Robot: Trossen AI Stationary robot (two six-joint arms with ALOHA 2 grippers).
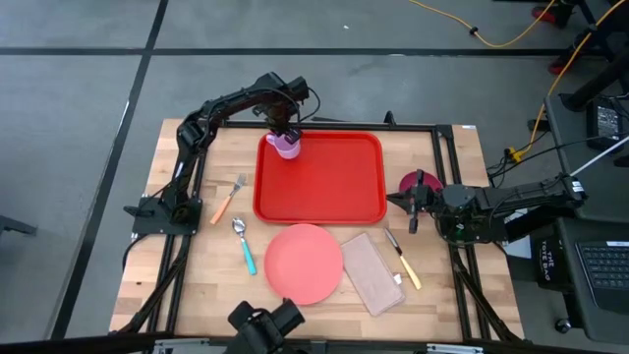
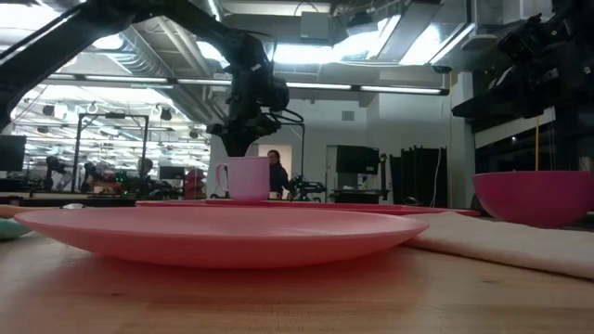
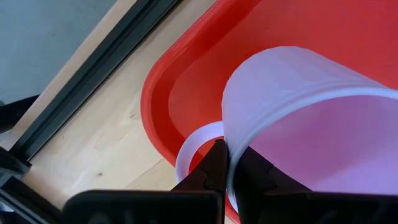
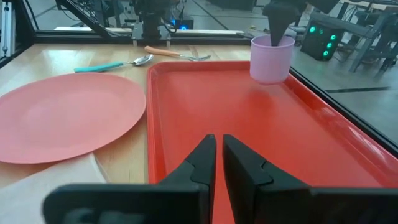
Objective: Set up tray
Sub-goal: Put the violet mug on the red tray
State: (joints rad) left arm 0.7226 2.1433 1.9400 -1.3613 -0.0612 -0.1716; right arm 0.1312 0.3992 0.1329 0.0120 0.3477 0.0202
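Wooden planks form the table (image 1: 197, 285), set on grey floor. At its left lie an orange-handled fork (image 1: 228, 199) and a teal-handled spoon (image 1: 243, 243). The left claw (image 1: 283, 134) pinches shut on the rim of a lilac mug (image 1: 287, 147) standing in the far left corner of the tray (image 1: 329, 187), which lies mid-table. A pink plate (image 1: 304, 263) sits just in front, a folded napkin (image 1: 372, 272) beside it. The right claw (image 1: 414, 202), nearly closed and empty, hovers at the tray's right edge beside a magenta bowl (image 1: 417, 183).

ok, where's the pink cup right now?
High view: the pink cup sits in the red tray's far-left corner, the left hand shut on its rim.
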